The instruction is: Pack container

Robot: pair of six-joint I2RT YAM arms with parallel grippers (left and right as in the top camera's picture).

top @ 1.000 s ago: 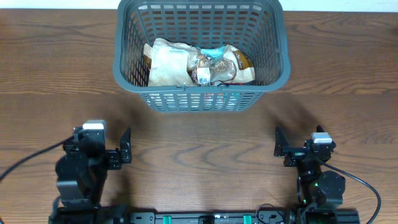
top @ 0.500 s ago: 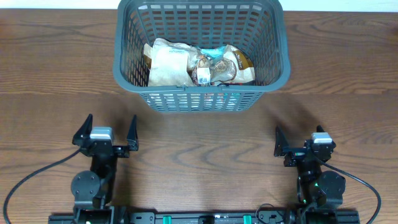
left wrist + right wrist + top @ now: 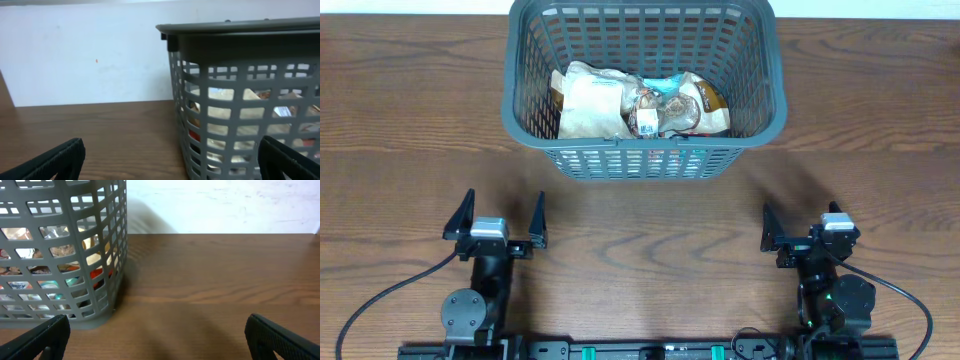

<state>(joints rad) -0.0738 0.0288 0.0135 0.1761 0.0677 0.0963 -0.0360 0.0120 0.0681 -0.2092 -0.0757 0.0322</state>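
The container (image 3: 525, 125) is a dark grey lattice basket at the back middle of the table. Several snack packets (image 3: 638, 103) lie inside it. It also shows in the left wrist view (image 3: 240, 75) and the right wrist view (image 3: 60, 250), with packets visible through the slots. My left gripper (image 3: 496, 214) is open and empty at the front left, well short of the basket. My right gripper (image 3: 802, 232) is open and empty at the front right. In the wrist views each pair of fingertips (image 3: 172, 160) (image 3: 160, 337) stands wide apart over bare wood.
The brown wooden table (image 3: 400, 120) runs wide on both sides of the basket. A white wall (image 3: 80, 50) stands behind it. The arm bases and a black rail (image 3: 650, 350) sit along the front edge.
My left arm has turned a little and settled at the front left, jaws open. The right arm and the basket have not moved.
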